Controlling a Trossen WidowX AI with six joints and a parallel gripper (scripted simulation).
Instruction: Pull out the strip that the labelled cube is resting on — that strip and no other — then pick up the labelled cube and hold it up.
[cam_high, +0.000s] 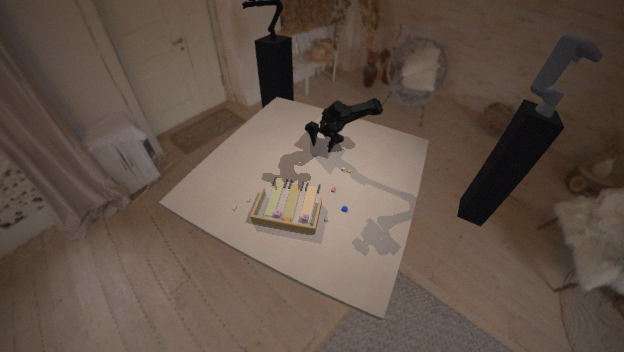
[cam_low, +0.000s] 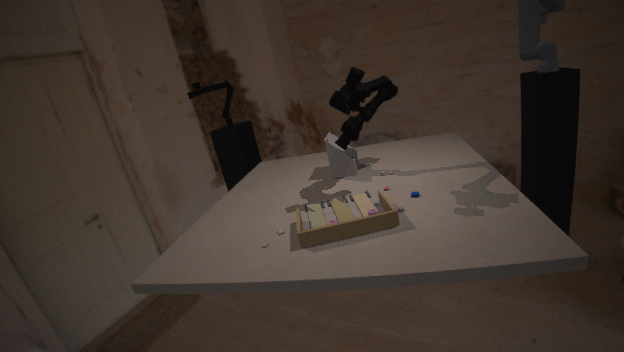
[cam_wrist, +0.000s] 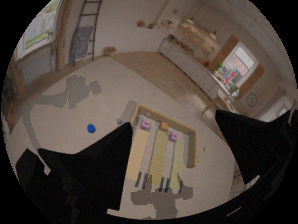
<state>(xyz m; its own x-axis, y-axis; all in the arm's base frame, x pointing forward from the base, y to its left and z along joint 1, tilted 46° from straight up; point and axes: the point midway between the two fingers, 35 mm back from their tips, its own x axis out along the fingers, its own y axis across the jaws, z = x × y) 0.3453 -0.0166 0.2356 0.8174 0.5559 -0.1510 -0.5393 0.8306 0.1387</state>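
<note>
A tan open-sided tray (cam_high: 284, 223) (cam_low: 350, 230) (cam_wrist: 193, 131) holds three strips side by side: yellow-green (cam_high: 273, 199) (cam_low: 316, 216) (cam_wrist: 177, 162), olive (cam_high: 292, 201) (cam_low: 342, 210) (cam_wrist: 158, 157) and pale orange (cam_high: 309, 198) (cam_low: 365, 203) (cam_wrist: 137, 157). A pink cube (cam_high: 277, 213) (cam_low: 332, 221) (cam_wrist: 173, 136) sits on the yellow-green strip's walled end, another pink cube (cam_high: 304, 218) (cam_low: 372, 212) (cam_wrist: 145, 124) on the pale orange one. An orange cube (cam_high: 287, 219) (cam_wrist: 164, 126) is at the olive one's end. Both pink tops show a mark; the label is unreadable. My gripper (cam_high: 321, 146) (cam_wrist: 176, 120) is open and empty, above the table beyond the tray's open side.
Dark posts stand beside the strips' open ends. A blue piece (cam_high: 344, 209) (cam_low: 415, 194) (cam_wrist: 91, 128), a red piece (cam_high: 333, 189) (cam_low: 386, 188) and a small grey piece (cam_high: 326, 220) (cam_wrist: 119, 121) lie beside the tray. Small yellowish bits lie across from them. Two other arms stand on black pedestals off the table.
</note>
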